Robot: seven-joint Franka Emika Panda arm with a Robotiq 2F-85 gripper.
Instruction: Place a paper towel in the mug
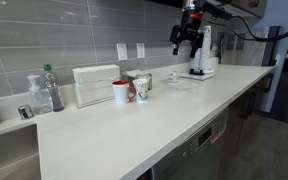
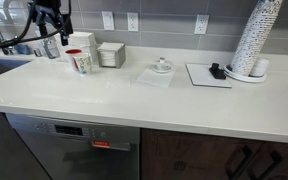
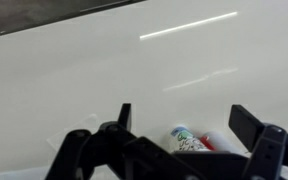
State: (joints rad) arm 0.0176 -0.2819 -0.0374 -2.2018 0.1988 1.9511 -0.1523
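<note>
Tool (image 1: 187,46) hangs high above the desk (image 1: 134,135), fingers spread wide, nothing in them. The mug (image 1: 120,92) sits just beside a patterned cup (image 1: 141,88). The paper towel (image 2: 154,77) lies flat, well apart from the mug, with some small thing on top.

A long white tabletop (image 1: 154,125) runs beneath a grey tiled wall (image 1: 44,35) fitted with white wall outlets (image 1: 123,51). In an exterior view, a clear plastic bottle with a green cap (image 1: 51,88) stands at far left, with a big white ribbed rectangular box (image 1: 94,85) to its right and a white cup with a blue-and-green pattern (image 1: 142,90) further right. In an exterior view, a tall stack of white paper cups (image 2: 256,40) rises at right, near a flat black-edged white tray (image 2: 208,75). A stainless-steel dishwasher (image 2: 72,145) sits below.
</note>
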